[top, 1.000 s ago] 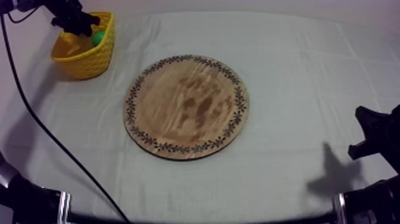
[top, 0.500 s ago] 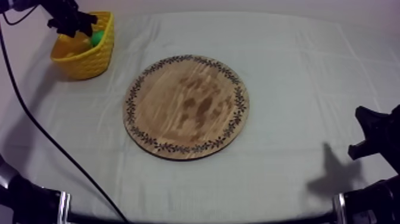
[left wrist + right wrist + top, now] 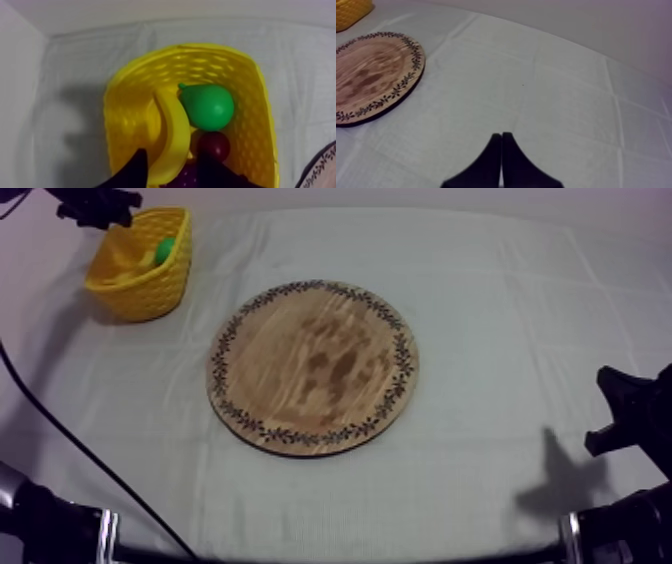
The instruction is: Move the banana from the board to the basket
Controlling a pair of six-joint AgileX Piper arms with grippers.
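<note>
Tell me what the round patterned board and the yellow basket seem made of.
Round patterned board: apparently wood, matte, with brown grain streaks showing. Yellow woven-look basket: probably moulded plastic, faintly glossy, its wall pattern too regular for real weave.

Your left gripper (image 3: 100, 208) far out at eleven o'clock, pointing down, its black fingers (image 3: 132, 172) spread apart, your right gripper (image 3: 625, 413) low at four o'clock, its fingers (image 3: 495, 155) pressed together in a narrow wedge.
</note>
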